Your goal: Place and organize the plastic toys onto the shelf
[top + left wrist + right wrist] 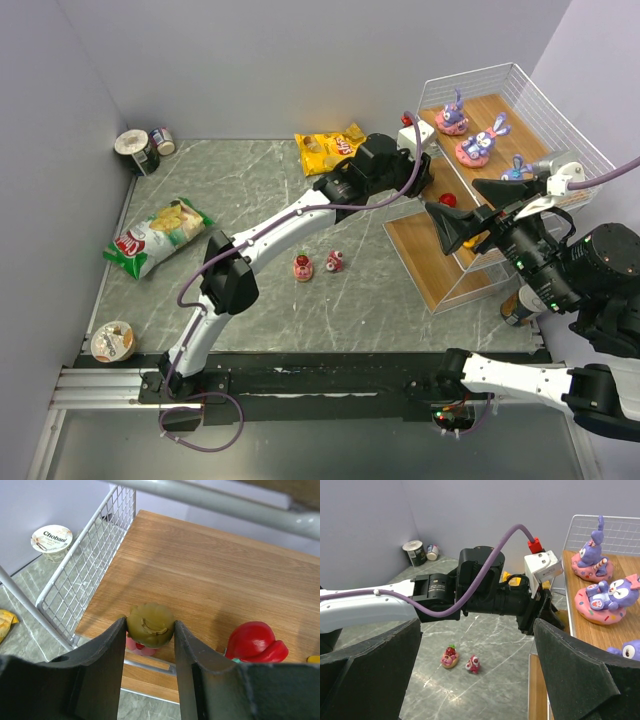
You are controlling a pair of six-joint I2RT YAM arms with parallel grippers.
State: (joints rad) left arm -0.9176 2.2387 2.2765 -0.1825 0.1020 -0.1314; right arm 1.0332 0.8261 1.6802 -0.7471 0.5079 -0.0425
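Note:
My left gripper (425, 185) (149, 626) is shut on an olive fruit toy (150, 624) with a pink base. It holds the toy at the front edge of the middle board (210, 565) of the white wire shelf (562, 112). A red toy (254, 641) (447, 199) lies on that board just to the right. Three purple bunnies, two of them on pink donuts (452, 118) (478, 146) (515, 170), stand on the top board; they also show in the right wrist view (591, 560). Two pink toys (303, 266) (334, 261) (450, 657) lie on the table. My right gripper (470, 212) (477, 630) is open and empty, hovering in front of the shelf.
A yellow snack bag (330, 150) lies at the back, a green one (155, 235) at the left. Two cans (137, 150) stand in the far left corner, a yogurt cup (112, 340) at the near left. A Chobani cup (51, 540) stands beside the shelf.

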